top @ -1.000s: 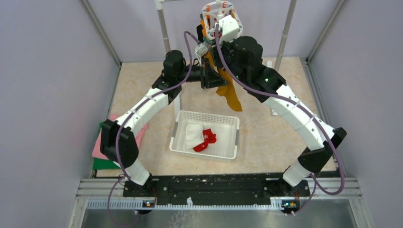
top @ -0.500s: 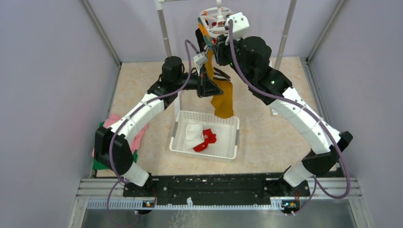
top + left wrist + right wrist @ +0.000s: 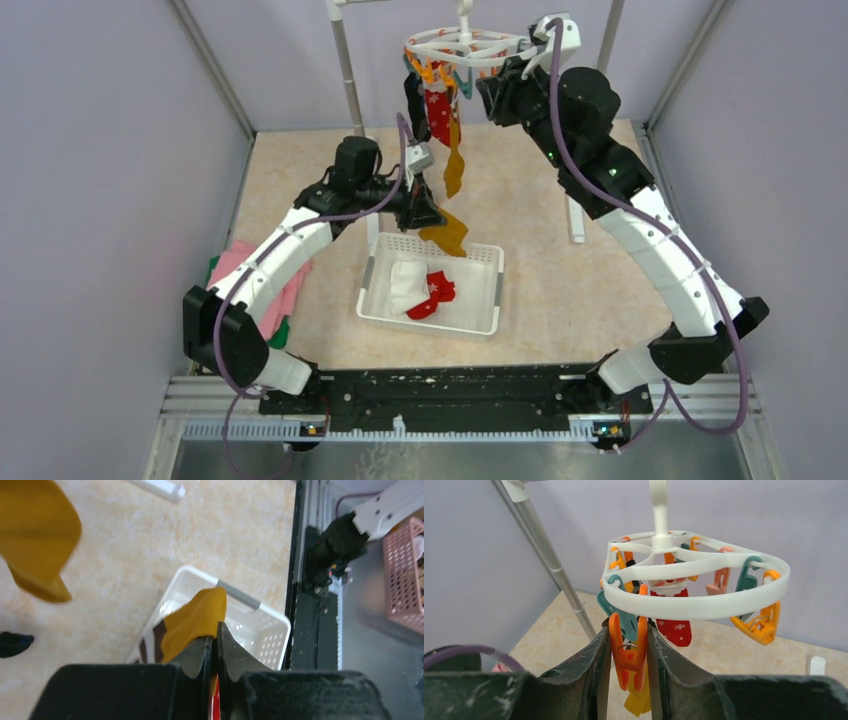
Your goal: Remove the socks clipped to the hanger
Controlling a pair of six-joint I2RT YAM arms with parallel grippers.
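Lowered over the basket (image 3: 497, 290), left claw (image 3: 216, 630) pinches mustard sock (image 3: 192, 622); right claw (image 3: 628, 635) clamps orange clip (image 3: 626, 652).

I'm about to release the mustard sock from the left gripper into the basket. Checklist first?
1. Jaws of the left gripper shut on the held mustard sock: ok.
2. Held sock hanging clear of the hanger: ok.
3. Sock over the inside of the white basket: cannot tell; it hangs at the far rim.
4. Room in the basket beside the white sock and red sock: ok.
5. Right gripper up at the hanger, jaws on an orange clip, away from the drop: ok.
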